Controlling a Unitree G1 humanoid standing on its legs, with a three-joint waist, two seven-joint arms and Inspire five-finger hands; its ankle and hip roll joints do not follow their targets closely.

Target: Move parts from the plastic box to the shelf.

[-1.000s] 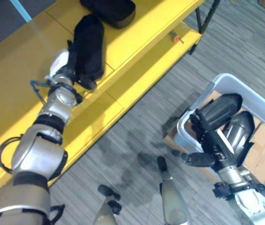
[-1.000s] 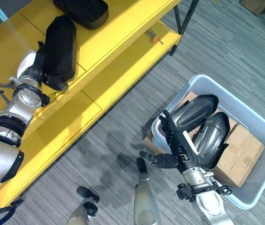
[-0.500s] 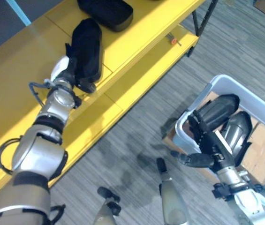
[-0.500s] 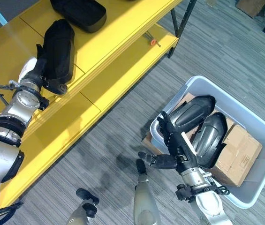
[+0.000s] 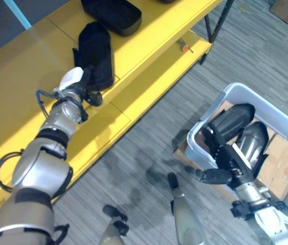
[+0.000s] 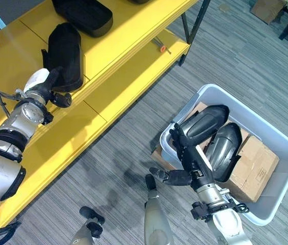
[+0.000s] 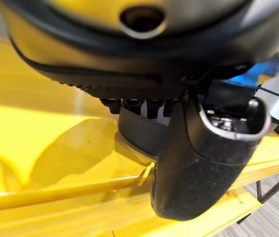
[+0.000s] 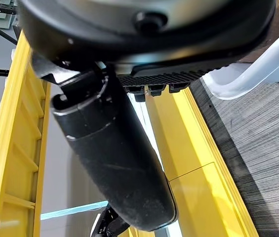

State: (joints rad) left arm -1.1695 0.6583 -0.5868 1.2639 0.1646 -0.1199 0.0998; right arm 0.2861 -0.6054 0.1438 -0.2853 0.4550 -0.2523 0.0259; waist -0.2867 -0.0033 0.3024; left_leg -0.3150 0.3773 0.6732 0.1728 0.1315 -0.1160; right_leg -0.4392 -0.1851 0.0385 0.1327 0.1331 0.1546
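Overhead, yellow shelf (image 5: 149, 46) runs diagonally across upper left, grey carpet floor (image 5: 149, 148) below it, pale plastic box (image 6: 281, 143) lower right on the floor. Box holds two dark curved parts (image 6: 224, 148) side by side on a cardboard carton (image 6: 253, 168), long axes pointing away from the robot roughly parallel to the shelf. Right hand (image 6: 187, 153) sits at the near box rim, just beside the nearer part, fingers straight, thumb splayed, gripping nothing — clearly the closer hand for the next pick. Placed black part (image 5: 95, 53) lies lengthwise on top tier. Left hand (image 5: 80, 87) touches its near end, fingers relaxed, not clasping. Black case (image 5: 110, 14) lies beyond.
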